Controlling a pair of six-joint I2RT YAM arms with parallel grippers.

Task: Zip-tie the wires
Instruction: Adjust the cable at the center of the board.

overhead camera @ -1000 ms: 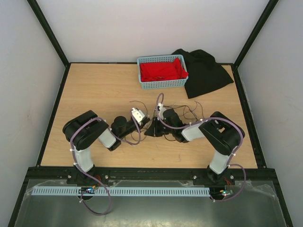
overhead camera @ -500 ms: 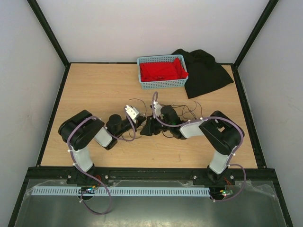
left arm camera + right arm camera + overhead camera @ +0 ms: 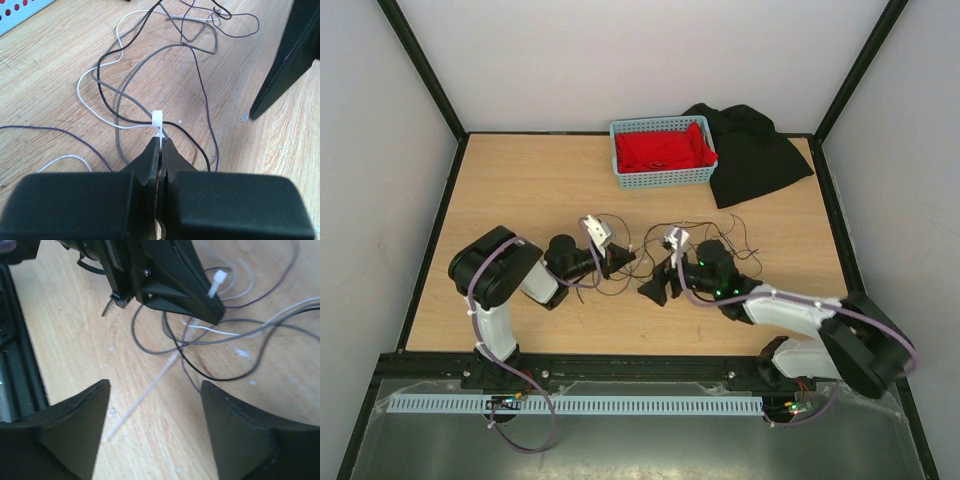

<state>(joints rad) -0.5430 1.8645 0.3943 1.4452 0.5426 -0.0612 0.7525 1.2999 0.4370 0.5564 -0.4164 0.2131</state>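
Looking at the wires [image 3: 116,114], I see them lying in loose, tangled loops on the worktop [image 3: 520,190] between the two arms, with a white zip tie [image 3: 158,119] standing among the strands. The left jaws are pinched closed on that zip tie, while the right jaws stand wide apart nearby, holding nothing. Farther back sits a blue basket [image 3: 663,178] beside a black cloth [image 3: 755,155].
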